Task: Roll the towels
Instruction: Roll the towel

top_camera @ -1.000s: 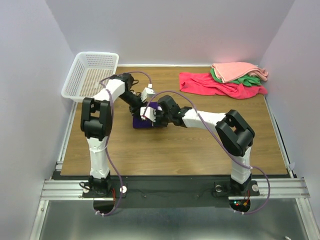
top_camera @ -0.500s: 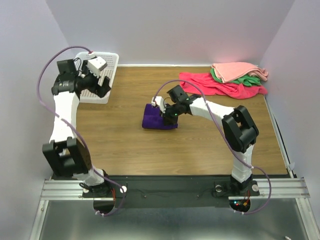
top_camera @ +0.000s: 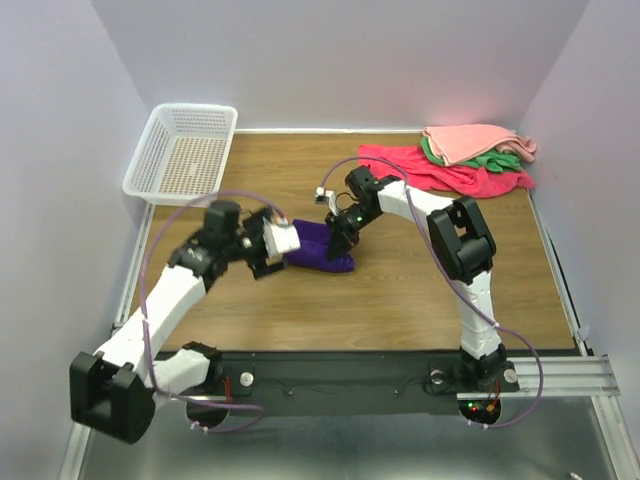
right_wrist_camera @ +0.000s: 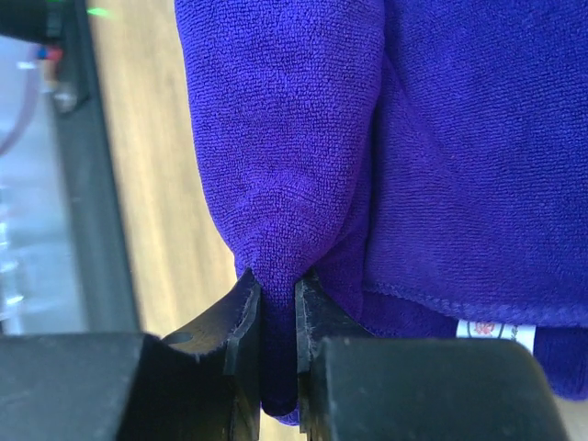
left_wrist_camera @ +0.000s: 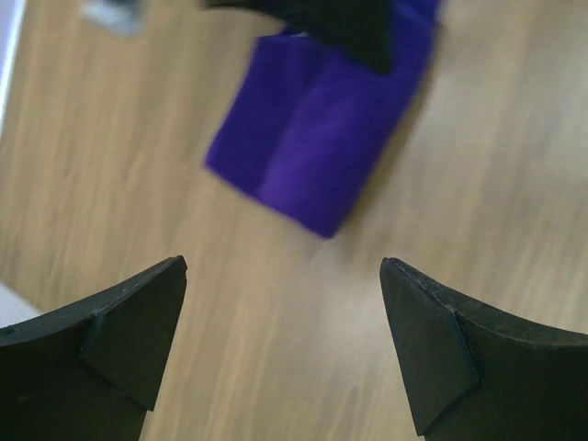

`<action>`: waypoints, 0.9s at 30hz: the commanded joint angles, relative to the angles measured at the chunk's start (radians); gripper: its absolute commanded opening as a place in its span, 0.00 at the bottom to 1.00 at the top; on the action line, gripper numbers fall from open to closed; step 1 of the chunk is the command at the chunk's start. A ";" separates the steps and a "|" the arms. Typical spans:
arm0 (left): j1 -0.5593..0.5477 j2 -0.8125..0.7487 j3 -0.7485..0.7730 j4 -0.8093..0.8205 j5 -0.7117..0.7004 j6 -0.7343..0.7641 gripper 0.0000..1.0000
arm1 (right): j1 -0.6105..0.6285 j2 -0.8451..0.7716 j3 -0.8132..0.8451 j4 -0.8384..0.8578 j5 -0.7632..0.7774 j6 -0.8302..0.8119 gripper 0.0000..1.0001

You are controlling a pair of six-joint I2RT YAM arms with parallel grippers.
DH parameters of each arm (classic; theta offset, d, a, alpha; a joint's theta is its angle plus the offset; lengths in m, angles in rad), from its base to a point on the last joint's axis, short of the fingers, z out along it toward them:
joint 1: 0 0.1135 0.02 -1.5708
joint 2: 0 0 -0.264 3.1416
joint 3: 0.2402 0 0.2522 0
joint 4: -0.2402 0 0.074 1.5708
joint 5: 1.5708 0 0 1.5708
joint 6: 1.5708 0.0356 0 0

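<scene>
Purple towel (right_wrist_camera: 441,138) is pinched at one fold by the right gripper (right_wrist_camera: 276,285), jaws nearly closed. The left gripper (left_wrist_camera: 283,266) gapes wide, towel just ahead. Hold the fold taut and roll evenly.

A folded purple towel (top_camera: 322,252) is lying near the middle of the tabletop. The left gripper (top_camera: 278,252) is pointing at its left end from just beside it, while the right gripper (top_camera: 340,230) is reaching down onto its right end. A white basket (top_camera: 185,150) is sitting at the far left corner. A red towel (top_camera: 420,170), a salmon-pink towel (top_camera: 470,140) and a green towel (top_camera: 497,160) are lying heaped at the far right corner.
</scene>
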 commanded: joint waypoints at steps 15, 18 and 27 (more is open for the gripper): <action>-0.401 0.249 -0.168 0.363 -0.298 0.159 0.77 | 0.000 0.142 0.107 -0.186 -0.095 0.049 0.15; -0.402 0.307 -0.169 0.406 -0.343 0.159 0.69 | 0.000 0.138 0.109 -0.199 -0.084 0.035 0.18; -0.402 0.413 -0.048 0.161 -0.282 0.124 0.13 | -0.004 0.113 0.145 -0.220 0.003 -0.009 0.50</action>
